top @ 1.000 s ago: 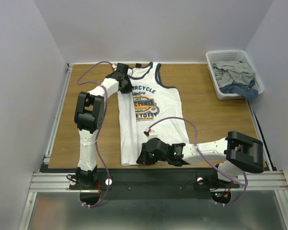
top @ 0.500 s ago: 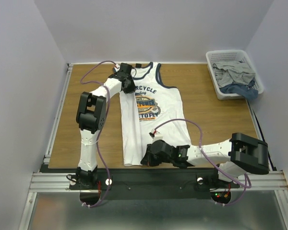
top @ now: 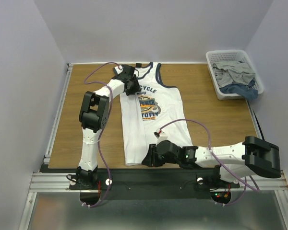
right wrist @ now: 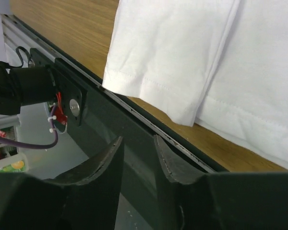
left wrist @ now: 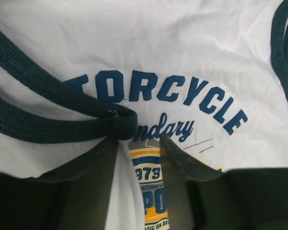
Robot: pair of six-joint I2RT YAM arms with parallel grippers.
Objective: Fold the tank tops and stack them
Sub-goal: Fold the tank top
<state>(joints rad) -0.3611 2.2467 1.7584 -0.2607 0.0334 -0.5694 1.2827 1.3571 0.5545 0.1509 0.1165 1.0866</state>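
The top [top: 139, 139] lies flat on the table [top: 206, 115], neck at the far edge, hem at the near edge, between my two arms. Its left side is folded in over the chest, so it looks narrow from above.

My left pincer [top: 133, 89] is low over the chest, at the folded side. Through my left wrist camera its jaws stand partly apart [left wrist: 137, 143] with nothing gripped; white cloth and the print [left wrist: 182, 93] show in the gap. Just past the fingertips [left wrist: 98, 158] the navy trim [left wrist: 62, 93] doubles back on itself in a tight fold and covers the first letters of the word, which reads "TORCYCLE".

My right pincer [top: 148, 159] is at the near edge of the table, just beside the hem's left corner. Its jaws are also partly apart [right wrist: 137, 143] and hold nothing. They hang over the dark rail [right wrist: 115, 115], clear of the cloth. Beyond them the hem [right wrist: 149, 93] shows two layers, a narrow flap lying over the wider panel, its corner reaching the table's edge.

A white basket [top: 213, 60] sits at the far right corner with grey and blue clothes [top: 235, 74] in it.
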